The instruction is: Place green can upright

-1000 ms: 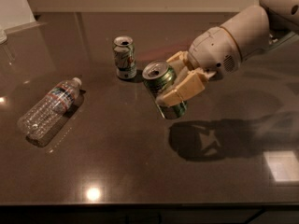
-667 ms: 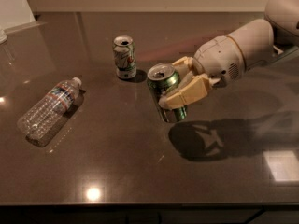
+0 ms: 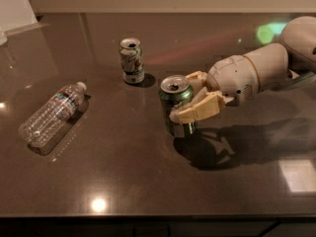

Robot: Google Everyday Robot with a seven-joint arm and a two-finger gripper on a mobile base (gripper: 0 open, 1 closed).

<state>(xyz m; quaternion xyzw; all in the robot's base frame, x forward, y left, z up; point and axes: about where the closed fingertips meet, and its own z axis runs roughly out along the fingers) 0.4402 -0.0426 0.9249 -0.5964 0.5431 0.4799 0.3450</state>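
The green can (image 3: pixel 175 97) stands upright near the middle of the dark table (image 3: pixel 123 181), silver top with its opening facing up. Its base is at or just above the tabletop, and I cannot tell whether it touches. My gripper (image 3: pixel 182 98) reaches in from the right and is shut on the can. One tan finger (image 3: pixel 200 111) lies across the can's front and the other (image 3: pixel 196 77) sits behind it. The white arm (image 3: pixel 256 70) extends to the right edge of the view.
A mostly white can with green and red marks (image 3: pixel 131 60) stands upright behind and to the left of the green can. A clear plastic water bottle (image 3: pixel 52 115) lies on its side at the left. The table's front edge runs along the bottom.
The gripper has carried the green can down and slightly right toward the tabletop. The can has gone from slightly tilted to upright. The white can and the bottle have not moved.
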